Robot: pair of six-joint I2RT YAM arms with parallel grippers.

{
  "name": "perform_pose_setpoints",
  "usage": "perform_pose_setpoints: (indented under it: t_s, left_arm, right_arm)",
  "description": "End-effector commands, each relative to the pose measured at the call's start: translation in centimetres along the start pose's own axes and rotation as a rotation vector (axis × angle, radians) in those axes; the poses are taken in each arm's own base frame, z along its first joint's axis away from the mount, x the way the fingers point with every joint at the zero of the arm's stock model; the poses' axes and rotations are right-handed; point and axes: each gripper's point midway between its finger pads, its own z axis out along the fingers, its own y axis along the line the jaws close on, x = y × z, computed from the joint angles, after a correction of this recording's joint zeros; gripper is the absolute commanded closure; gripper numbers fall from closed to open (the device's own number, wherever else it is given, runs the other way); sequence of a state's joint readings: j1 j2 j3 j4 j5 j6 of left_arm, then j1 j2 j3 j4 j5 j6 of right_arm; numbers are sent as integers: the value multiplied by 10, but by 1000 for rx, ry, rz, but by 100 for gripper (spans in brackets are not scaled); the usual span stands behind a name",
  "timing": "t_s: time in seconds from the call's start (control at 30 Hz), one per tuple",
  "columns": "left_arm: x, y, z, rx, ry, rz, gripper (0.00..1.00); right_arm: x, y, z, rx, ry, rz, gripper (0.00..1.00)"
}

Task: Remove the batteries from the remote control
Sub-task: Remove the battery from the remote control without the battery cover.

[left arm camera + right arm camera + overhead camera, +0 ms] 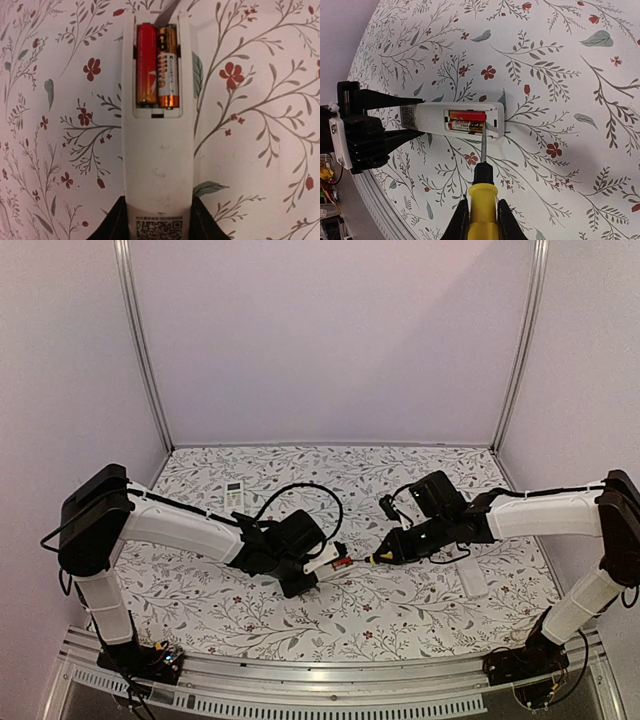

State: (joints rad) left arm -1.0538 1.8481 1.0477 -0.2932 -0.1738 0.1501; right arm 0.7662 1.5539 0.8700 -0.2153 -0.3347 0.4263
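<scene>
A white remote control (159, 165) lies back-up just above the flowered table, its battery bay uncovered. Two batteries sit side by side in the bay: a red one (146, 65) and an orange-and-dark one (168, 67). My left gripper (159, 202) is shut on the remote's QR-code end, a black finger on each side. My right gripper (483, 202) is shut on a yellow-handled screwdriver (483, 187). Its thin metal tip (483, 142) reaches the end of the orange battery (465, 125), below the red one (466, 115). From above, both grippers meet mid-table at the remote (325, 558).
A second small white remote (235, 495) lies at the back left of the table. A flat white piece (472, 578) rests on the table under my right arm. A metal rail (320, 680) runs along the near edge, and walls enclose the back and sides.
</scene>
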Motion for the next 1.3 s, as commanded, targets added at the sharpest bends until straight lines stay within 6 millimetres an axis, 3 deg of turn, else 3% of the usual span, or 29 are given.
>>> perform_pose_setpoints:
  t_s: [0.0,0.6,1.27]
  left_arm:
    - [15,-19,9,43,59,49,86]
    - [16,-20,11,42,70,48,87]
    - [17,-24,12,41,80,62,87]
  right_arm:
    - [20,30,1,-191,70,11,100]
    - [11,72,-19,-420,30,25,100]
    - [6,65,-16,-368,9,31,100]
